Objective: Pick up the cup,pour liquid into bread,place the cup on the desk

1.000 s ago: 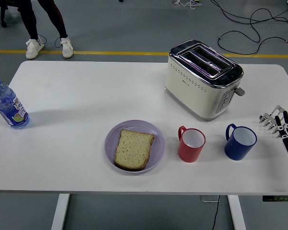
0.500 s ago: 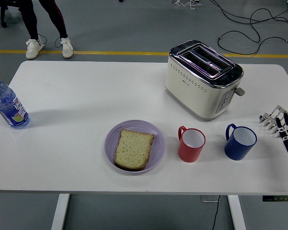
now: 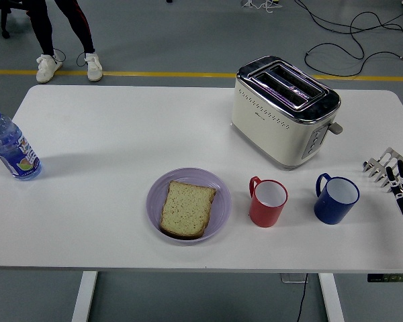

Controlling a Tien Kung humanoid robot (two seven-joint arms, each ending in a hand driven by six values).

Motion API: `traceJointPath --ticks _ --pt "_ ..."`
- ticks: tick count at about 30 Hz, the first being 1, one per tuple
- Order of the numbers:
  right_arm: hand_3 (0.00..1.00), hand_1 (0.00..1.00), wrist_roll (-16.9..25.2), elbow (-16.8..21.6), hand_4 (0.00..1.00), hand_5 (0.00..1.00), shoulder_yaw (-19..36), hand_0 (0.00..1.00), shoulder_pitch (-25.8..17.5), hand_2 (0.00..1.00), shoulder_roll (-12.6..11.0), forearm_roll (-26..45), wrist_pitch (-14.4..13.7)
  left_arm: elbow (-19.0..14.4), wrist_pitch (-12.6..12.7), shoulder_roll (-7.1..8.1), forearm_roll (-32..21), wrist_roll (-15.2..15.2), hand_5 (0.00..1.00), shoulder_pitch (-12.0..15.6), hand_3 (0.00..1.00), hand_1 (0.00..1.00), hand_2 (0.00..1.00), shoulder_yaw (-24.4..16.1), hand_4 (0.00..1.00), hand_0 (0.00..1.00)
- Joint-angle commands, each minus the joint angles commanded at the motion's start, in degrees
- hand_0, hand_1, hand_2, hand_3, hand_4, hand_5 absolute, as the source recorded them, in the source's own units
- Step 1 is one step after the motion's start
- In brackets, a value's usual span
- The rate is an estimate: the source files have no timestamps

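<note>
Nearest you on the white worktop (image 3: 107, 141) sits a purple plate (image 3: 189, 204) with a slice of bread (image 3: 187, 208) lying flat on it. Just right of the plate stands a red cup (image 3: 267, 202), upright, handle turned to the left. Beyond it to the right is a blue cup (image 3: 336, 198), also upright and apart from the red one. Your right hand (image 3: 397, 180) hovers at the right edge, near the blue cup without touching it, its fingers (image 3: 377, 165) spread and holding nothing. Further back stands a cream toaster (image 3: 284, 111). A water bottle (image 3: 10, 145) is at the far left edge. Past the worktop, a person's legs (image 3: 62, 37) stand on the floor.
</note>
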Motion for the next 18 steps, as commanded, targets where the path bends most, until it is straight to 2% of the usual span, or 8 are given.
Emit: traceJointPath --ticks 18 --pt "0.611 0.646 -0.08 -0.01 0.474 0.209 -0.03 0.700 0.29 0.667 -0.07 0.29 0.09 0.00 0.03 -0.02 -0.39 -0.11 0.940 -0.20 0.665 0.711 0.737 0.09 0.426 0.674"
